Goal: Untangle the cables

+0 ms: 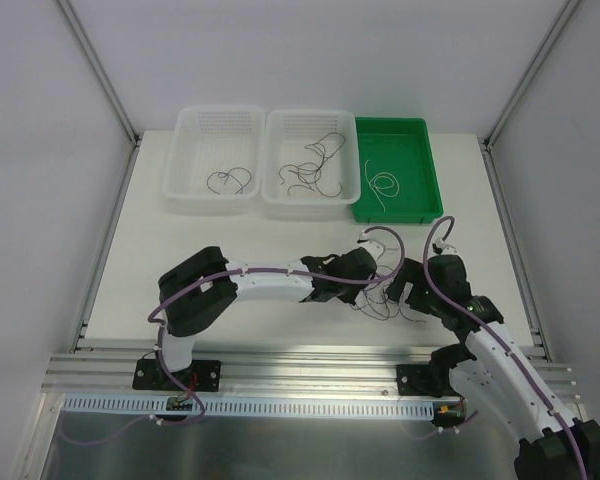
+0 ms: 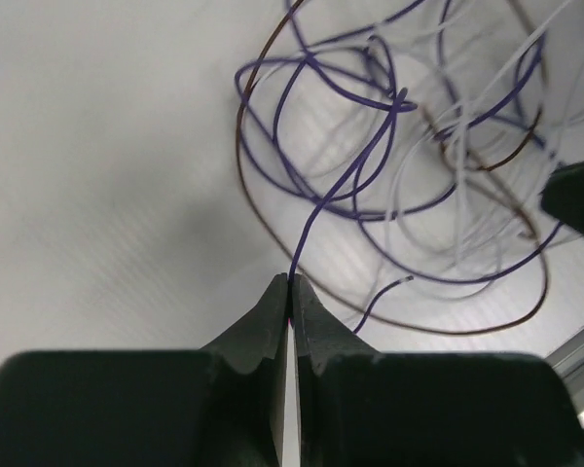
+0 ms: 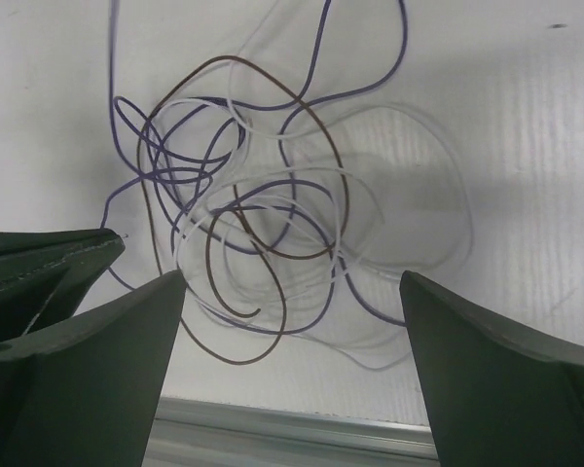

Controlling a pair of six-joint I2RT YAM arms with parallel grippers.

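Observation:
A clump of thin curly cables (image 1: pixel 385 305), purple, brown and white, lies on the white table between my two grippers. In the left wrist view the clump (image 2: pixel 409 165) is just ahead, and my left gripper (image 2: pixel 290 284) is shut on one purple strand (image 2: pixel 341 180) that leads out of it. My right gripper (image 3: pixel 292 292) is open, its jaws wide apart over the near side of the clump (image 3: pixel 253 224). In the top view the left gripper (image 1: pixel 372 288) and the right gripper (image 1: pixel 408 295) sit close together over the clump.
Three containers stand at the back: a left white basket (image 1: pixel 220 112) with dark strands (image 1: pixel 230 180), a middle white basket (image 1: pixel 310 115) with several strands (image 1: pixel 313 165), and a green tray (image 1: pixel 392 123) with a white strand (image 1: pixel 382 185). The table's metal front edge (image 3: pixel 292 423) is just below the clump.

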